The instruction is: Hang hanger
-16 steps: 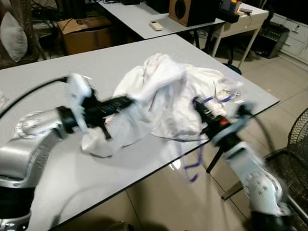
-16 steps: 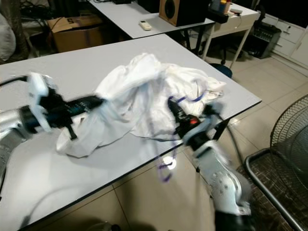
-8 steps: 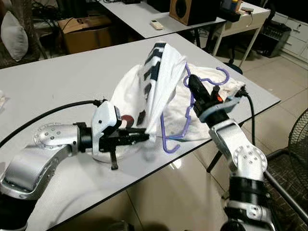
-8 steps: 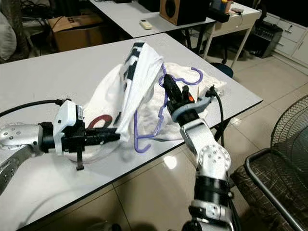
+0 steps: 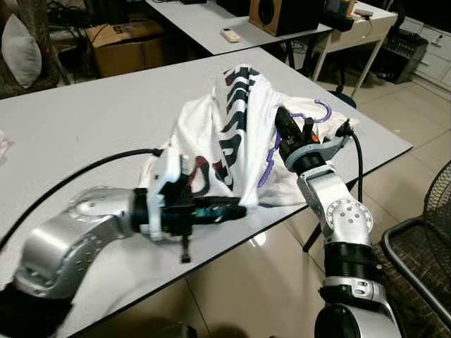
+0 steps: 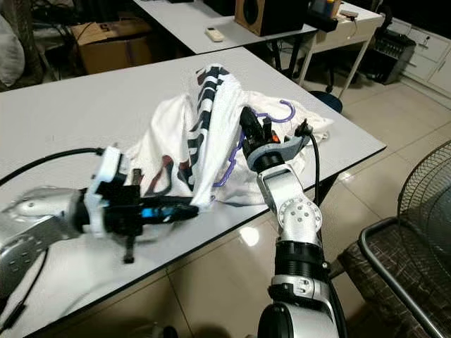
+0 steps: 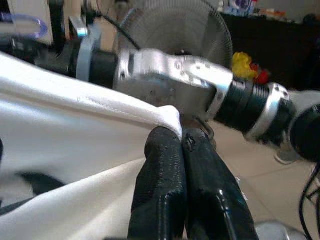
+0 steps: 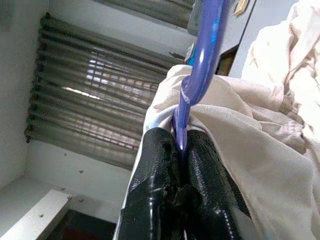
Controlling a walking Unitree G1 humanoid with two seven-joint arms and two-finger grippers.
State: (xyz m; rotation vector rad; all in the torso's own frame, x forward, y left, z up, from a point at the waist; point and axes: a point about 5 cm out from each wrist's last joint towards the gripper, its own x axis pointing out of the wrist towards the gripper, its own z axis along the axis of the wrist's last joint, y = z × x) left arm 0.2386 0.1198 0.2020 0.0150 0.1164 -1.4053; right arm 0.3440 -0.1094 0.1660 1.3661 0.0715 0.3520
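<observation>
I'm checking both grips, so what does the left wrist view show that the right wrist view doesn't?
Left wrist view: the left gripper shut on the shirt's hem, with the right arm and a fan behind. Right wrist view: the right gripper shut on the purple hanger, with window blinds above. Both show white shirt cloth and a pair of closed black fingers.

1. Hanger (image 5: 320, 107): purple.
2. Garment (image 5: 236, 134): white w/ dark navy lettering, some red print near left.
3. Table (image 5: 91, 120): pale grey, black edge.
4. Gripper fingers (image 7: 165, 185): black; arms silver.
</observation>
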